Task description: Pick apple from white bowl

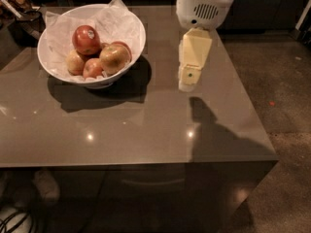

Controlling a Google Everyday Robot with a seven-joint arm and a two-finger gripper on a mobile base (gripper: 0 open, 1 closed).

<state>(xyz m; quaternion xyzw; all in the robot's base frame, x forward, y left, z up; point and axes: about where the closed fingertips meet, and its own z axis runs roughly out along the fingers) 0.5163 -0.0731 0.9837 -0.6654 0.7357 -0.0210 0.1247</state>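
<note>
The white bowl [129, 25], lined with crinkled white paper, sits at the table's back left. In it lies the golden-yellow apple [113, 58] with a reddish blush, at the right side of the pile. A deep red apple [86, 39] with a white sticker sits beside it, and smaller pale apples [77, 62] lie at the front. My gripper [186, 84], cream-coloured under a white arm housing [204, 6], hangs above the table to the right of the bowl, clear of it and holding nothing.
The grey-brown table [121, 125] has its right edge right of centre and its front edge low in view. Dark clutter [19, 8] lies at the far left behind the bowl. Speckled floor [282, 106] runs along the right.
</note>
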